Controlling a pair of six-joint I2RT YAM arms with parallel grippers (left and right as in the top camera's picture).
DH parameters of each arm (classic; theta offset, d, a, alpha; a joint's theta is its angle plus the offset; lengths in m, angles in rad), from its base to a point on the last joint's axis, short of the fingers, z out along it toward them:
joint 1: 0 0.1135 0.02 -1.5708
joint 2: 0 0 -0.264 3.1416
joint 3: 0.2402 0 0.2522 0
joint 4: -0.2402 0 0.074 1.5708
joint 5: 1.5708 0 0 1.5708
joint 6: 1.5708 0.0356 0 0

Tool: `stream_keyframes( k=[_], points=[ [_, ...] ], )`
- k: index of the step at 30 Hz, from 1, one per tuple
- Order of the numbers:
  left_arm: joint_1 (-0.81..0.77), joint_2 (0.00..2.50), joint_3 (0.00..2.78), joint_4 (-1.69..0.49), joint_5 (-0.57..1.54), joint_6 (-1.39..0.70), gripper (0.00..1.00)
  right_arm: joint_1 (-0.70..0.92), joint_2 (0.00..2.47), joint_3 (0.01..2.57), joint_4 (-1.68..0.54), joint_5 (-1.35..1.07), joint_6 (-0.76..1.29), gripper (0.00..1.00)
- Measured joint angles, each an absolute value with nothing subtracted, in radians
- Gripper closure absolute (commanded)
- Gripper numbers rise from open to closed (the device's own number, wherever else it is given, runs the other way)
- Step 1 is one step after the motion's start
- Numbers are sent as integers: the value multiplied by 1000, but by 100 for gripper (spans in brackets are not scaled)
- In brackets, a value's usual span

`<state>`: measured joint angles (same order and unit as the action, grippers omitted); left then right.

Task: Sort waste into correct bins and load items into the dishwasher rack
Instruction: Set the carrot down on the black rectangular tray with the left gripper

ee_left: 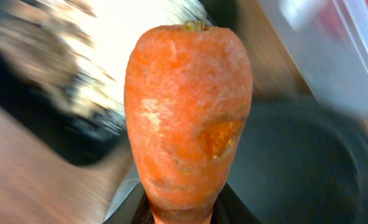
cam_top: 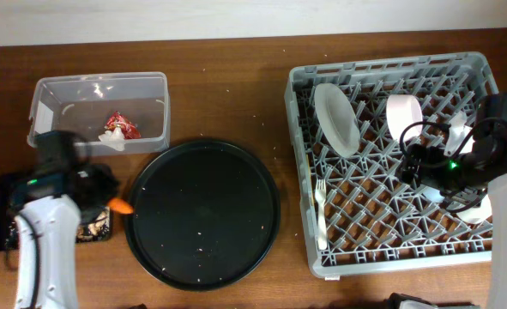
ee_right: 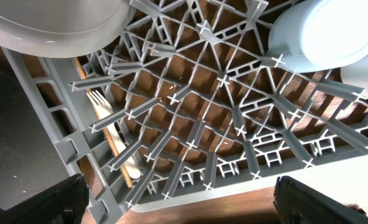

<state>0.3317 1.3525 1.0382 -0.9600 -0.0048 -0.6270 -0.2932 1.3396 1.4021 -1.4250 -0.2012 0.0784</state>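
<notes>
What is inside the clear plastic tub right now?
A red crumpled wrapper and white tissue lie in the clear tub. The left arm covers its near-left corner, so anything there is hidden.

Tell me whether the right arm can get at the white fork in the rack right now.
Probably yes: the right gripper hangs open and empty over the rack, and the fork lies uncovered from above, though pegs crowd it.
</notes>
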Motion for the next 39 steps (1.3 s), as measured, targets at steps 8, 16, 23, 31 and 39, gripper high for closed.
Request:
stream_keyframes(
  k=[8,16,23,31,39],
  points=[
    [619,1534,1038,-859,-132,-629,85,-293,1340,1402,-1425,-201,79,2],
    [704,1666,1038,-761,-149,-632,72,-293,1340,1400,-1423,-201,79,2],
    [704,1697,1039,-763,-163,-640,22,-293,1340,1400,-1420,-201,79,2],
    [644,1621,1173,-890,-55,-635,21,-293,1340,1390,-1416,-201,79,0],
    [3,1565,1180,-994,12,-405,1,-293,1351,1389,-1414,-210,72,2]
  ],
)
